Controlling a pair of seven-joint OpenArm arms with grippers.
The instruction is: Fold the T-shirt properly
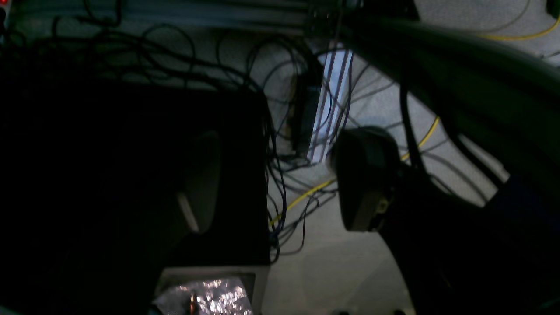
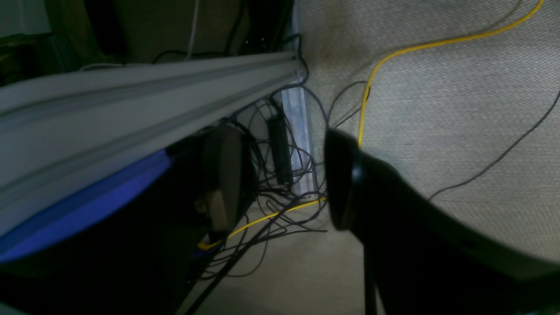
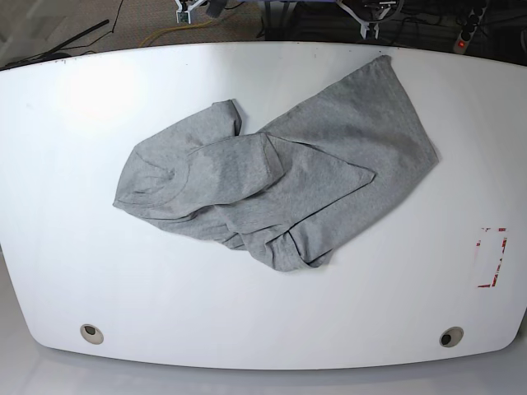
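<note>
The left claw (image 1: 278, 183) and right claw (image 2: 284, 183) are held wide apart, empty. Beyond the surface's (image 3: 247, 317) far edge, cables are seen. On the surface, the T-shirt (image 3: 329, 181) lies crumpled; its outer corners should be pinched and drawn gently apart before any fold is made.

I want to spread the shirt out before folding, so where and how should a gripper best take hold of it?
Probably pinch the T-shirt at its top corner in the base view, coming from the robot's side at the top edge. That corner points that way, and the cloth below it spreads fairly flat, while the other end is bunched and overlapping.
</note>
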